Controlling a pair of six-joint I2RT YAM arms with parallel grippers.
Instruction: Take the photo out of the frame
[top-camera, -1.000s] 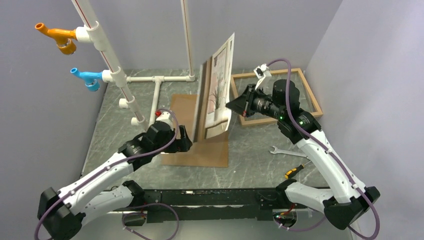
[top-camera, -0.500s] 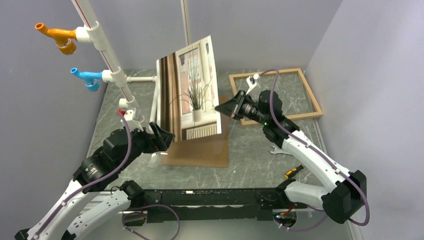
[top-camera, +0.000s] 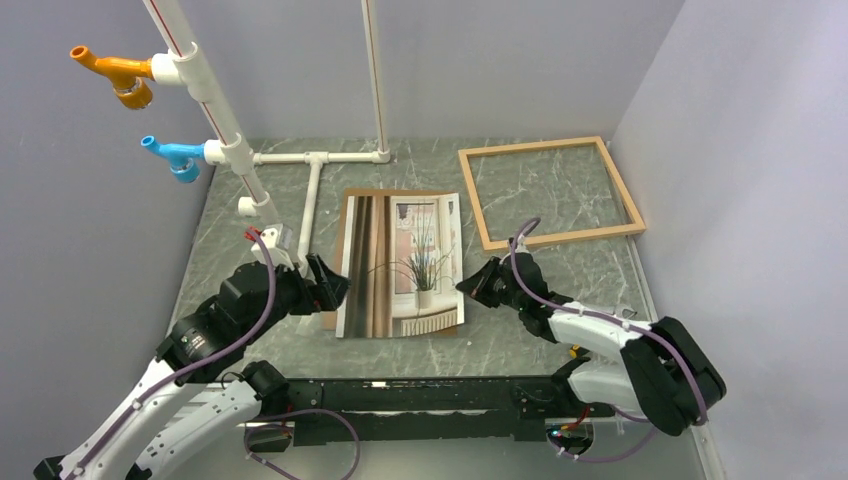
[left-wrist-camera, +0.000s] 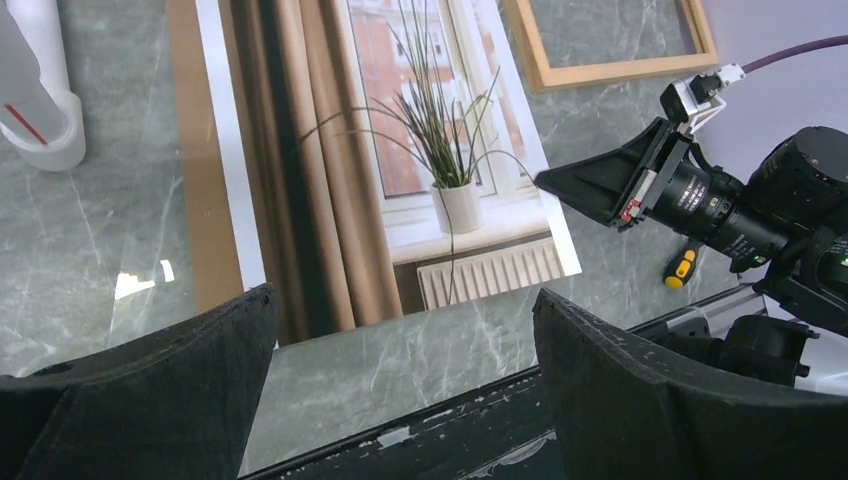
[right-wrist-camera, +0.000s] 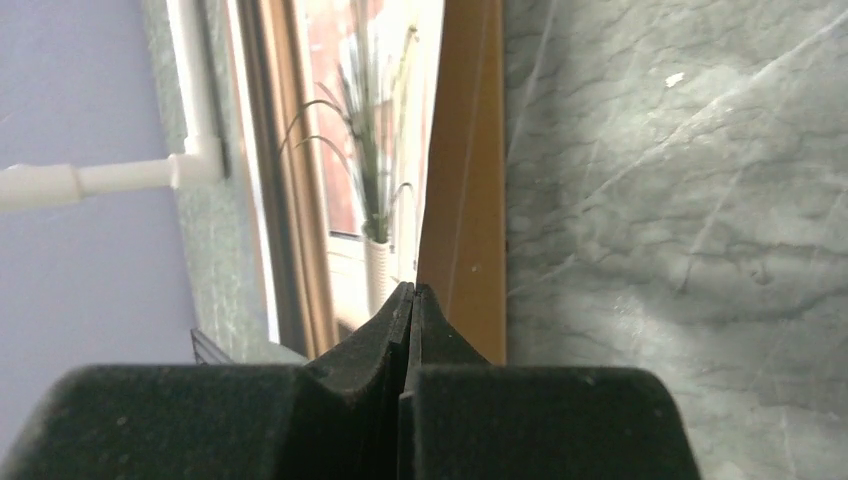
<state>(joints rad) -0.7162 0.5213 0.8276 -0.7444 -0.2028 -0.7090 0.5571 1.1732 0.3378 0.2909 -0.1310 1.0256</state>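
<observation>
The photo (top-camera: 400, 265) lies picture side up on a brown backing board (left-wrist-camera: 185, 150) at the table's middle. It shows a potted spiky plant and brown curtains. My right gripper (top-camera: 470, 285) is low at the photo's right edge and shut on that edge; in the right wrist view the closed fingertips (right-wrist-camera: 412, 292) pinch the thin sheet (right-wrist-camera: 340, 200), with the board (right-wrist-camera: 465, 200) beside it. My left gripper (top-camera: 335, 285) is open and empty just off the photo's left edge. The empty light-wood frame (top-camera: 530, 147) lies flat at the back right, also seen in the left wrist view (left-wrist-camera: 620, 70).
A white pipe structure (top-camera: 315, 190) with orange (top-camera: 115, 72) and blue (top-camera: 170, 155) fittings stands at the back left. A yellow-handled screwdriver (left-wrist-camera: 678, 268) lies near the right arm's base. A black rail (top-camera: 420, 392) runs along the near table edge.
The photo has gone from standing upright to lying flat, picture side up, on the board. My right gripper came down and forward with it. My left gripper stayed open and moved up.
</observation>
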